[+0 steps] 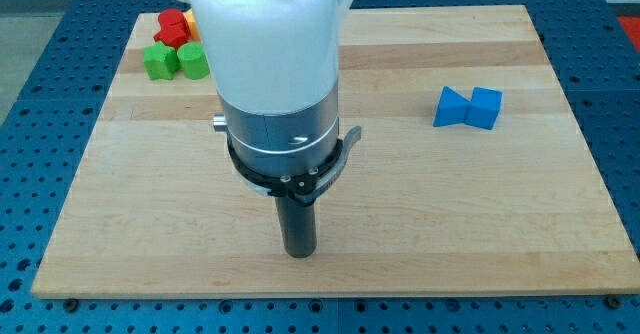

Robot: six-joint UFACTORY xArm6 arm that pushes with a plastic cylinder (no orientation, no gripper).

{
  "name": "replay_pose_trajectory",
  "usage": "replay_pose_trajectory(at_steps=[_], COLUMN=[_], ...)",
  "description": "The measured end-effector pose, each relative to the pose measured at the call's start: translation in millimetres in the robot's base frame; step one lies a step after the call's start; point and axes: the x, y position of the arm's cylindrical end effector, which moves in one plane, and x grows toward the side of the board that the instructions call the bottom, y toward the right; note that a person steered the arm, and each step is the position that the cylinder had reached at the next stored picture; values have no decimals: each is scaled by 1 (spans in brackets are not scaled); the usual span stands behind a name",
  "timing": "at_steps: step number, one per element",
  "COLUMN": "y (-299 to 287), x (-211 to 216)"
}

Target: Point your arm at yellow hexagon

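Note:
My tip (298, 253) rests on the wooden board (480, 194) near the view's bottom, a little left of centre. A small sliver of yellow (189, 19), probably the yellow hexagon, shows at the view's top left behind the red block; the arm hides most of it. Beside it lie a red block (173, 27), a green star-like block (159, 61) and a green rounded block (193, 61). The tip is far below and to the right of this cluster, touching no block. The white arm body (270, 44) covers the board's upper middle.
Two blue blocks lie touching at the view's right: a blue angular block (452, 107) and a blue cube (486, 107). The board sits on a blue perforated table (30, 124).

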Motion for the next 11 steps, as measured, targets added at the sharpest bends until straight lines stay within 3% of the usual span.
replay_pose_trajectory(at_steps=[2, 3, 6, 7, 10, 11], y=[0, -1, -35, -35, -55, -57], x=[-7, -60, -273, -276, -390, -389])
